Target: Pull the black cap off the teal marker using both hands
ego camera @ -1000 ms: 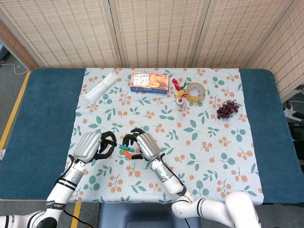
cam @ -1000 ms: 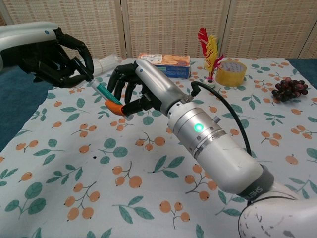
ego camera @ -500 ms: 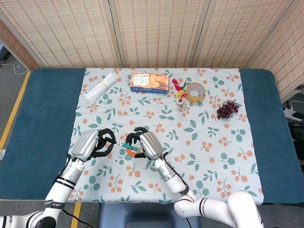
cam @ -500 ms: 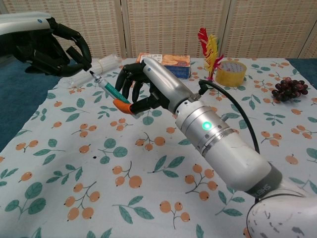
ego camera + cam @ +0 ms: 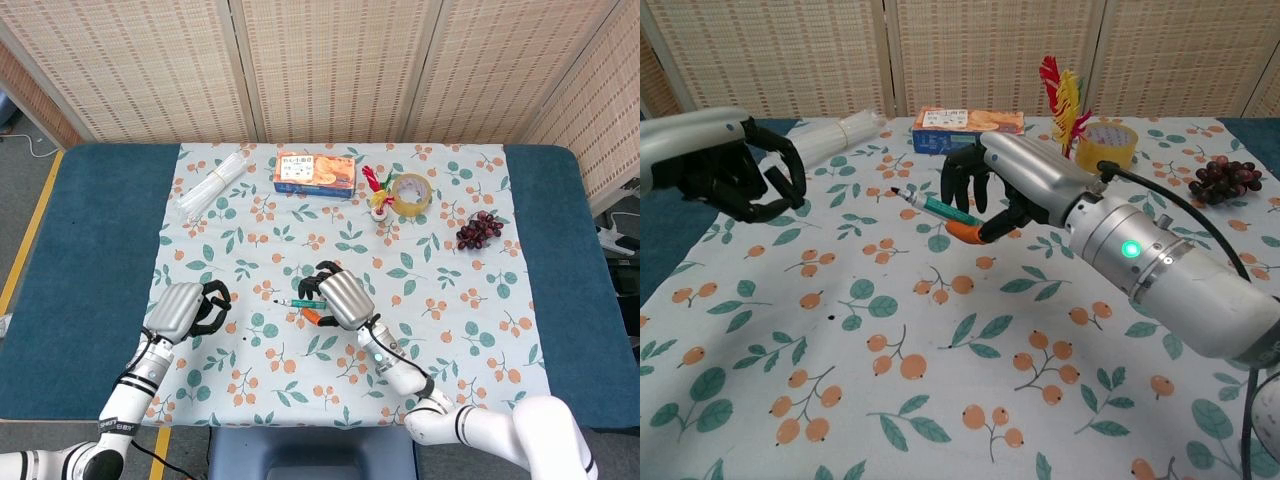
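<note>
Near the middle of the flowered tablecloth, the right hand grips the teal marker above the cloth, fingers wrapped round its rear end. The marker slants up to the left, and its bare tip points toward the left hand, well apart from it. The left hand sits over the cloth's left edge with its dark fingers curled tightly inward; whether the black cap lies inside that fist cannot be told from either view. Along the far side of the cloth lie a bundle of clear straws, an orange snack box, a feathered shuttlecock, a roll of yellow tape and a bunch of dark grapes.
</note>
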